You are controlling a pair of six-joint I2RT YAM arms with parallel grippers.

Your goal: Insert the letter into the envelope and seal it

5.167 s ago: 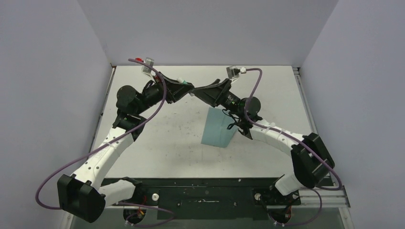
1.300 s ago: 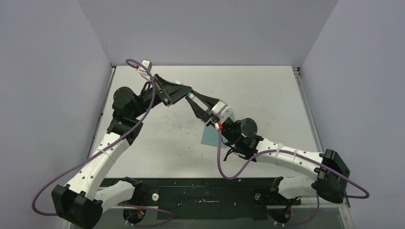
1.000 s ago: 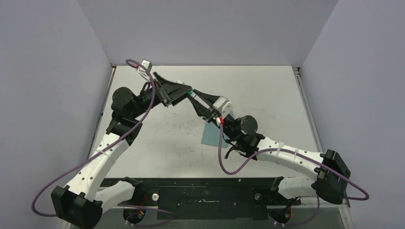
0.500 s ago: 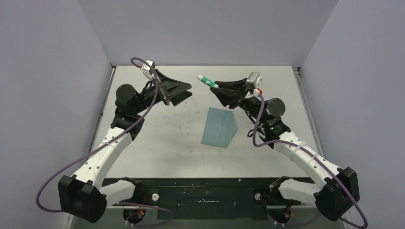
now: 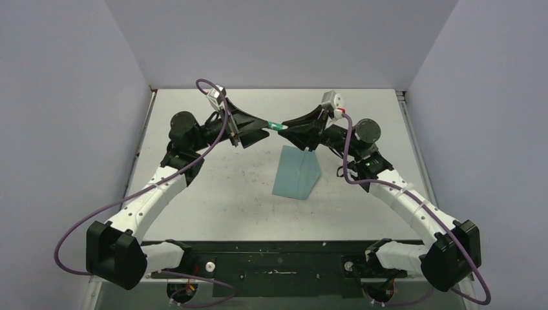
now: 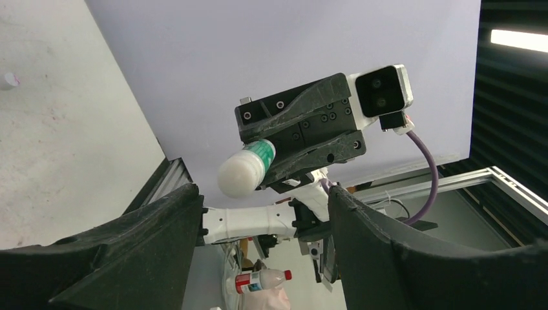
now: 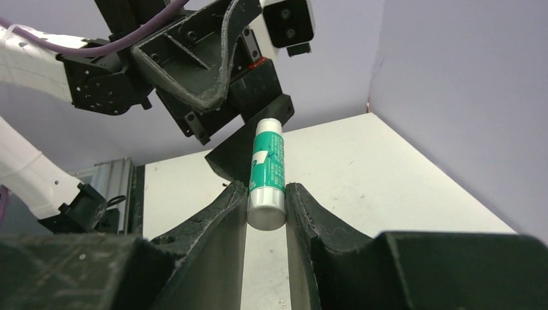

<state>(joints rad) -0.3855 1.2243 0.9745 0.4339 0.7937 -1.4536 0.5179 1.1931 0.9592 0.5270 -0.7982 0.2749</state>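
Observation:
The teal envelope (image 5: 296, 173) lies flat on the table (image 5: 213, 187), its triangular flap on its right side. The letter is out of view. Above the back of the table my right gripper (image 5: 285, 127) (image 7: 267, 191) is shut on the lower end of a small white-and-green stick (image 5: 275, 124) (image 7: 267, 169). The stick points at my left gripper (image 5: 261, 128) (image 6: 258, 194), which is open. The stick's white capped end (image 6: 242, 174) sits in the gap between the left fingers (image 6: 161, 219), apart from both.
A tiny white round piece (image 6: 8, 80) lies on the table at the far left of the left wrist view. A metal rail (image 5: 403, 98) runs along the table's right edge. Grey walls close in the sides and back.
Half a second ago the grippers were apart, the right one holding the stick up. Both have moved together, and the stick's capped end now sits between the left fingers, which have narrowed slightly.

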